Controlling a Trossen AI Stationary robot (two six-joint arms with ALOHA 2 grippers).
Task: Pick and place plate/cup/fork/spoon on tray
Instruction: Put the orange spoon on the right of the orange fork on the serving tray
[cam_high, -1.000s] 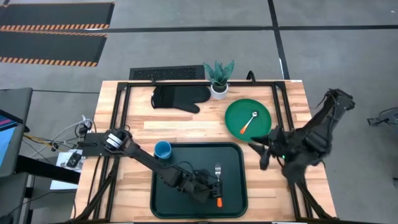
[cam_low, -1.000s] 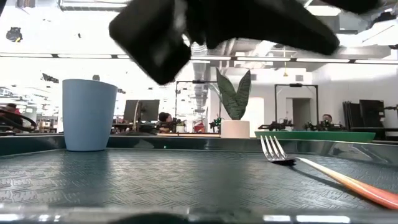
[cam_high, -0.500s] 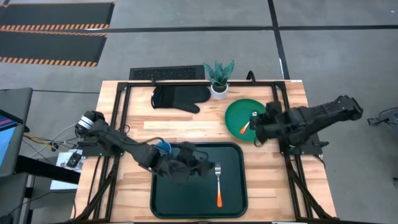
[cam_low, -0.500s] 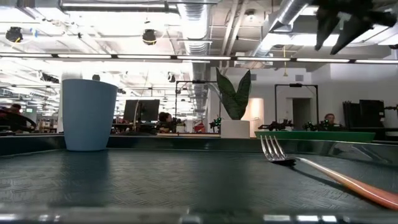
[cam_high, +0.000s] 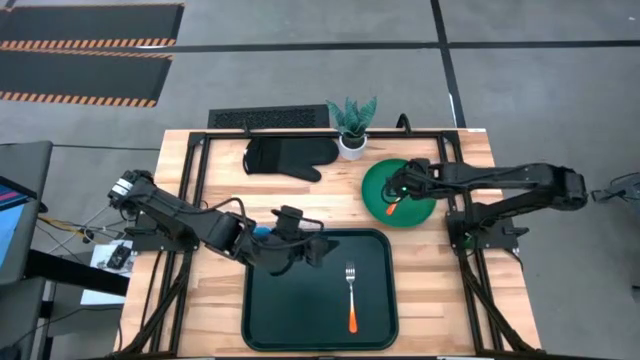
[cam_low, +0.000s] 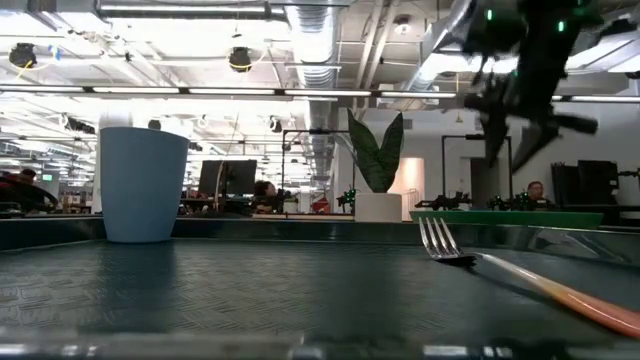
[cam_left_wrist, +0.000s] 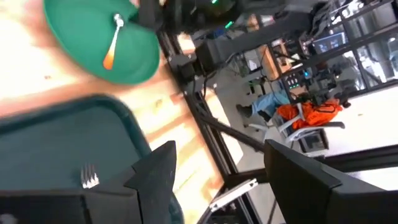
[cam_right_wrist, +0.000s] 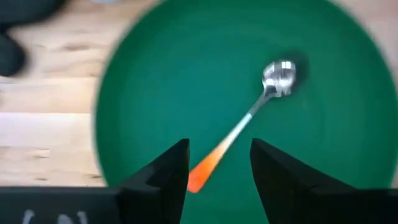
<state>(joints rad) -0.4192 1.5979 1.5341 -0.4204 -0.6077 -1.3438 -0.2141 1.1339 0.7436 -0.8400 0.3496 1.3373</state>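
Observation:
The dark green tray (cam_high: 262, 315) lies at the table's near middle. The fork (cam_high: 351, 297) lies flat on the tray, tines toward the far edge; it also shows in the low view (cam_low: 445, 247). The blue cup (cam_low: 143, 185) stands upright at the tray's far left corner, partly hidden by my left arm in the high view (cam_high: 262, 232). The green plate (cam_high: 420, 205) rests on the wood right of the tray's far end, and the spoon (cam_right_wrist: 252, 117) lies in it. My right gripper (cam_right_wrist: 219, 163) is open above the plate, its fingers on either side of the spoon's orange handle end. My left gripper (cam_high: 318, 250) is open and empty over the tray's far part.
A black oven mitt (cam_high: 290, 157) and a white plant pot (cam_high: 351, 143) lie along the far edge, with a black grille (cam_high: 268, 118) behind them. Bare wood shows between the mitt and the tray. People sit in the room beyond the table.
My left gripper has gone up and away from the fork's handle toward the tray's far left, near the cup; the fork lies where it was. My right gripper has come down and toward the far edge, over the plate and spoon.

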